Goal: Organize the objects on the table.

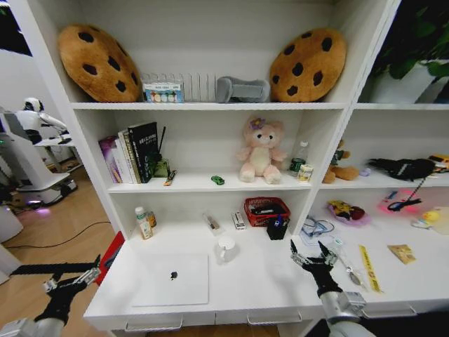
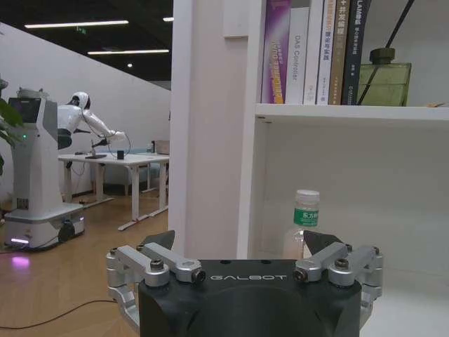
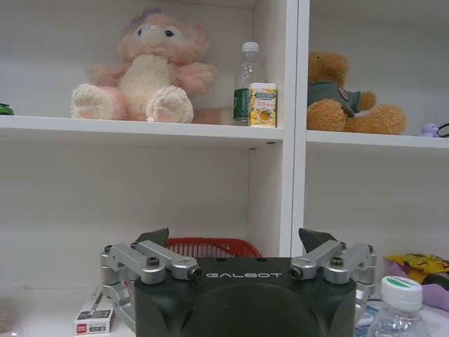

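- My right gripper [image 1: 314, 254] hovers over the table [image 1: 280, 284], near its front edge and right of centre. Its jaws are spread wide and grasp nothing; the right wrist view [image 3: 238, 242] confirms the gap.
- My left gripper [image 1: 76, 275] hangs off the table's left end, over the wooden floor. Its jaws are likewise released and empty, as the left wrist view [image 2: 242, 246] shows.
- The silver laptop [image 1: 172, 279] lies closed and flat on the table, front left, between my two grippers.
- A white cup [image 1: 225, 248] stands just beside the laptop's rear right corner.
- A red basket [image 1: 266, 209] sits at the back of the table, against the shelving.
- The tiny green toy car [image 1: 217, 180] rests on the shelf above the table, left of the pink plush bear [image 1: 260, 150].
- A plastic bottle [image 1: 142, 223] stands at the table's rear left.
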{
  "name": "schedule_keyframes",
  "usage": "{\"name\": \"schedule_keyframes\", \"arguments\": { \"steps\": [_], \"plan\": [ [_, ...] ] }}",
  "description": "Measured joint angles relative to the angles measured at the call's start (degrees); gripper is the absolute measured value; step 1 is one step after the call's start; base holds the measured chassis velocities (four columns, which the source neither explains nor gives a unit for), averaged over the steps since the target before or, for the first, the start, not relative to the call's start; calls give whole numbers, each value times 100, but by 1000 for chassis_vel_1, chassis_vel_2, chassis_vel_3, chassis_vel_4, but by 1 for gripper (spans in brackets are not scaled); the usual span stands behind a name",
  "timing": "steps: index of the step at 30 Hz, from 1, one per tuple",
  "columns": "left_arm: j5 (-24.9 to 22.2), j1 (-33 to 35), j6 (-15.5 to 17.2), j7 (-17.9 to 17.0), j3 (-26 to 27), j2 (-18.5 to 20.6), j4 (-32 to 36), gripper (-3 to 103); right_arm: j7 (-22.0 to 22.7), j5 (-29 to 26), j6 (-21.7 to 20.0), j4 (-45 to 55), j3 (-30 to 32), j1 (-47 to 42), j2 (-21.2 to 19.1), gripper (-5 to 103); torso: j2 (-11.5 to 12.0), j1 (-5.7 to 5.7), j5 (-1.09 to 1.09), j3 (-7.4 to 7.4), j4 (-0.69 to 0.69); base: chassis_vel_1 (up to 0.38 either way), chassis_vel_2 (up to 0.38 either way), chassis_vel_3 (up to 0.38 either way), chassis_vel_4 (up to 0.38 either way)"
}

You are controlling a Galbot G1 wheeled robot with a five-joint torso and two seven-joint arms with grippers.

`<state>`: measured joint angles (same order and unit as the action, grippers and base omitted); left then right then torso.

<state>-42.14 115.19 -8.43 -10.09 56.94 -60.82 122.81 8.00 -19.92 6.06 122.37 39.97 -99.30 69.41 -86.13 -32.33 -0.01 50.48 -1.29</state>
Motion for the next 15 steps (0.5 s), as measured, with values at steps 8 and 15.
{"name": "schedule_keyframes", "arguments": {
  "steps": [8, 15],
  "plan": [
    [0, 0, 0, 0, 0, 0, 0, 100, 11, 78, 0, 52, 3, -43, -3, 100, 0, 0, 2, 0, 0, -170, -156, 163, 169],
    [0, 0, 0, 0, -1, 0, 1, 100, 33, 136, 2, 72, -46, -38, 24, 100, 0, -1, -2, 0, 0, -142, -151, 124, 146]
  ]
}}
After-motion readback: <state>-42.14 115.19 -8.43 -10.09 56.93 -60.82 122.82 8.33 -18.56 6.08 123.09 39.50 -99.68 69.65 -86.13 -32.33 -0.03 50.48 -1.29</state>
